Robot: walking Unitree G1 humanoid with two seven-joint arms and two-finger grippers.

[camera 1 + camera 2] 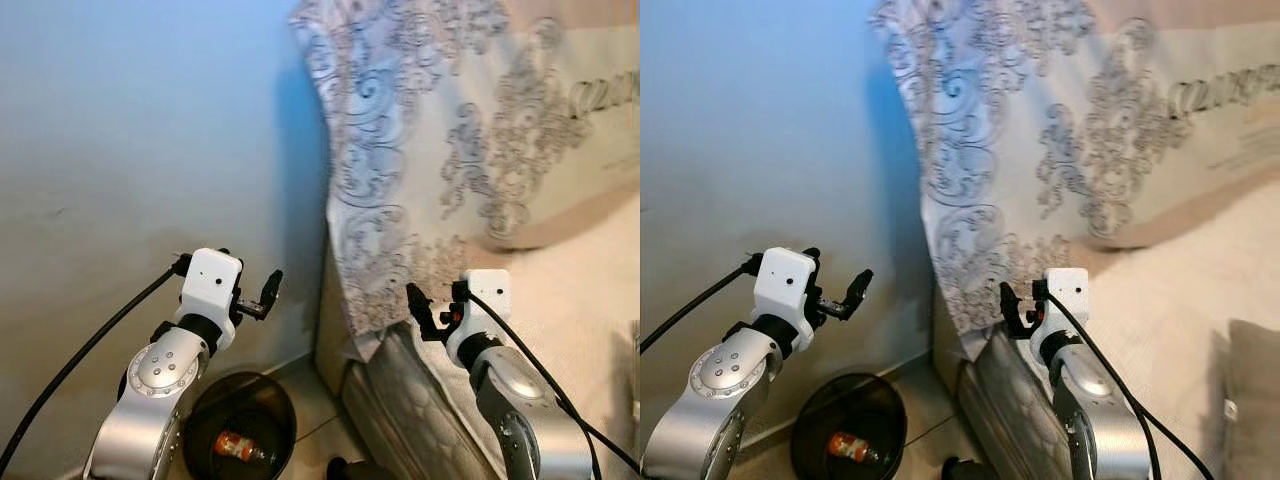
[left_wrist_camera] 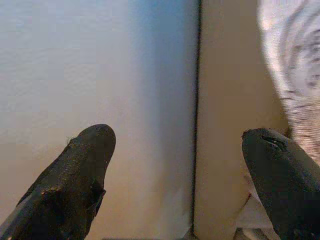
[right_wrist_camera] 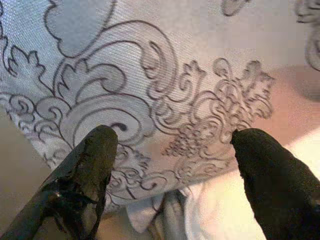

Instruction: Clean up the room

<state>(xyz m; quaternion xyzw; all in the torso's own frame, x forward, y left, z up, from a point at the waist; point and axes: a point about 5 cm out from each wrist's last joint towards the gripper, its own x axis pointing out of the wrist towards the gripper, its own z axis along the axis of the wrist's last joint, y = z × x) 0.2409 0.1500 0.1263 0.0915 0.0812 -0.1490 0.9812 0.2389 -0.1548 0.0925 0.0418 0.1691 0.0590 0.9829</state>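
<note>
A dark round bin (image 1: pixel 240 425) stands on the floor by the wall, with a red and white bottle (image 1: pixel 235 446) lying inside it. My left gripper (image 1: pixel 268 290) is raised above the bin near the wall, open, nothing between its fingers (image 2: pixel 85 170). My right gripper (image 1: pixel 418 305) is open at the corner of the bed, pointing at a grey patterned cloth (image 1: pixel 440 140) that hangs over the headboard. In the right wrist view the cloth (image 3: pixel 165 90) is close ahead of the fingertips (image 3: pixel 100 150).
A pale blue wall (image 1: pixel 140 150) is on the left. The mattress (image 1: pixel 420 400) with its quilted side fills the right, a beige cover (image 1: pixel 590 290) on top. A narrow strip of tiled floor (image 1: pixel 320 400) runs between wall and bed. A small dark object (image 1: pixel 345 468) lies by the bin.
</note>
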